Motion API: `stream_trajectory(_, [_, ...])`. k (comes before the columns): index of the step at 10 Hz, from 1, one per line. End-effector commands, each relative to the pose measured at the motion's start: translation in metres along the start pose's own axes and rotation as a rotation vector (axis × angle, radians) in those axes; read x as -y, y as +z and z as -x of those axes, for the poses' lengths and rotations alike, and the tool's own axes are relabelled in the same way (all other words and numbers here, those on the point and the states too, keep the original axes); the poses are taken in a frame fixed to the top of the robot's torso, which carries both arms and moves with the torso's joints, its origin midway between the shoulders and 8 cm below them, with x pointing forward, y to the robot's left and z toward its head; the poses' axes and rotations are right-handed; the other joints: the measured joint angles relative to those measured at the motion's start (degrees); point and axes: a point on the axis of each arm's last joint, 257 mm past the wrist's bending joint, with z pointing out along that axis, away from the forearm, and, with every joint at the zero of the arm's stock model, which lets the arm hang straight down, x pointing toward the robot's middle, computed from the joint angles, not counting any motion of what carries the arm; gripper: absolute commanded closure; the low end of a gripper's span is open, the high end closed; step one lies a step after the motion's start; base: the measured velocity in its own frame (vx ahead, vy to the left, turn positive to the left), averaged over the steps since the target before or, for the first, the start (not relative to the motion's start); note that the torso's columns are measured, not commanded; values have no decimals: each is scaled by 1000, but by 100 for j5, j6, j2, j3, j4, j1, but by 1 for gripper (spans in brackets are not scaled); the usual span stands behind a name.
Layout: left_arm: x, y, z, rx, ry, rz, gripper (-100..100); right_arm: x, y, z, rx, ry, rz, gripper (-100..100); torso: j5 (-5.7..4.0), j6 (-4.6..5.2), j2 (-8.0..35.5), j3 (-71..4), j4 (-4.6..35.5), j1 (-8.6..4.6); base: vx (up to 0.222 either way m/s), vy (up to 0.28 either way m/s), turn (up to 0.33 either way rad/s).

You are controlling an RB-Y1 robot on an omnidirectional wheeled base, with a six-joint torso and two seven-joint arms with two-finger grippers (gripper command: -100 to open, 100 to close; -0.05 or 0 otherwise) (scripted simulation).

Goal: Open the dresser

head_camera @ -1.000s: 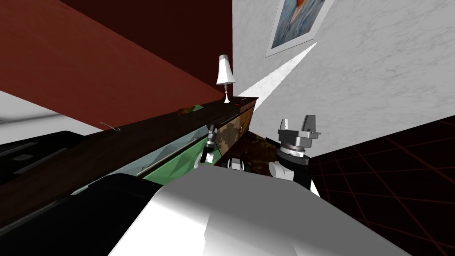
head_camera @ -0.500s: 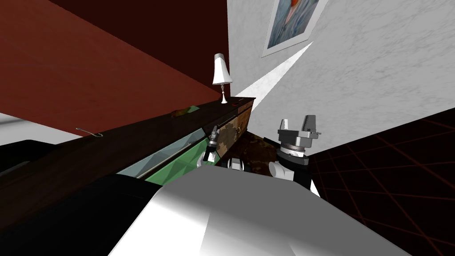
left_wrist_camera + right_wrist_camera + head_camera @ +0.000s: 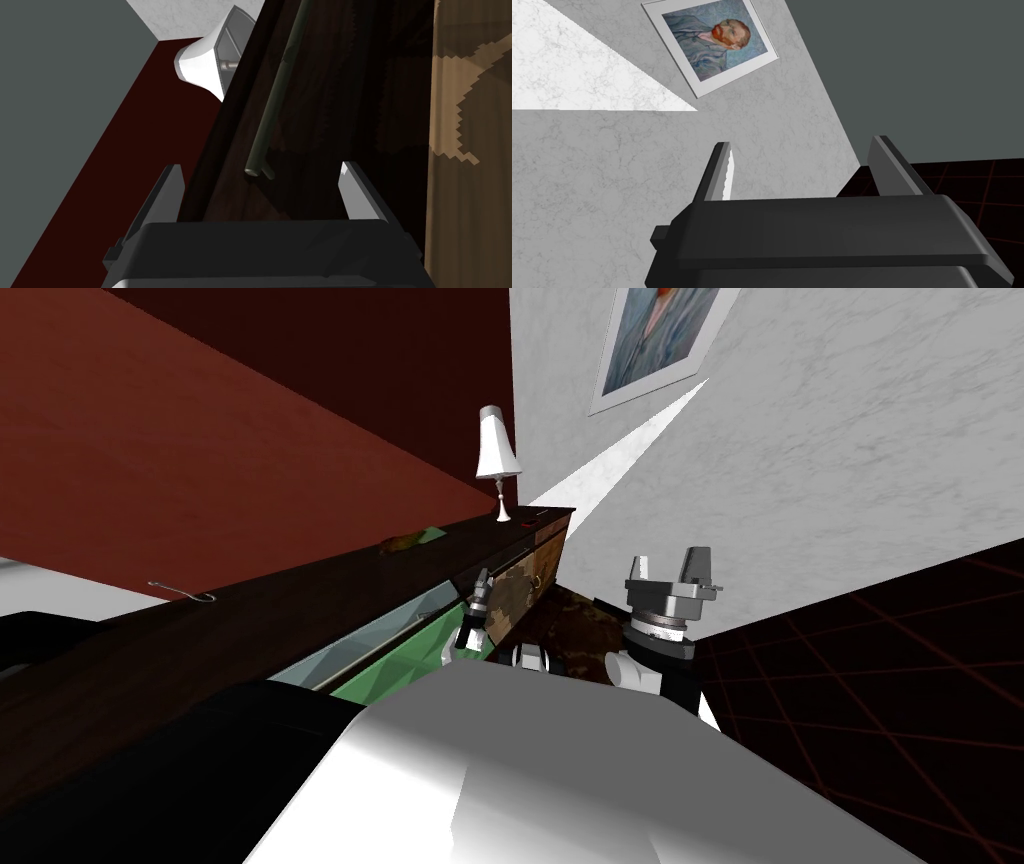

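1. Since dresser (image 3: 330, 583) opens by handle (image 3: 274, 95) under its top edge, note its long axis runs straight away from left gripper (image 3: 260, 195), near end just ahead between its spread fingers (image 3: 167, 192), untouched.
2. Left arm nearer; right gripper (image 3: 668, 562), also spread and empty, well apart from handle.

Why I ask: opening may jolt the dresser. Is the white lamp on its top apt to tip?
Probably tippy: the lamp stands tall on a thin stem and small foot. Slim, so likely light: a jolt through the dresser could topple it.
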Motion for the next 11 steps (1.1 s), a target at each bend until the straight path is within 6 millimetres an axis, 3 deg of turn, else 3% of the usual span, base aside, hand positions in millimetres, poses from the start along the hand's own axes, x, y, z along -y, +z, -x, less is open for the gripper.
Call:
stream_trajectory(1, [-10, -6, -3, 0, -1, 0, 100, 0, 0, 0, 0, 0, 0, 0, 1, 0, 19, 12, 6, 1, -64, 9, 1])
stream_trajectory(3, [-3, -3, -4, -2, -2, -16, 100, 0, 0, 0, 0, 0, 0, 0, 17, -15, -6, 2, -22, 26, -41, -6, -12])
stream_trajectory(4, [-8, 1, 2, 2, 12, 4, -100, 0, 0, 0, 0, 0, 0, 0, 10, -6, -22, -11, -13, 20, 2, -35, 61])
stream_trajectory(11, [-19, 25, 29, 23, 74, 80, -100, 0, 0, 0, 0, 0, 0, 0, 2, 0, -2, 0, 2, 11, 29, -76, 67])
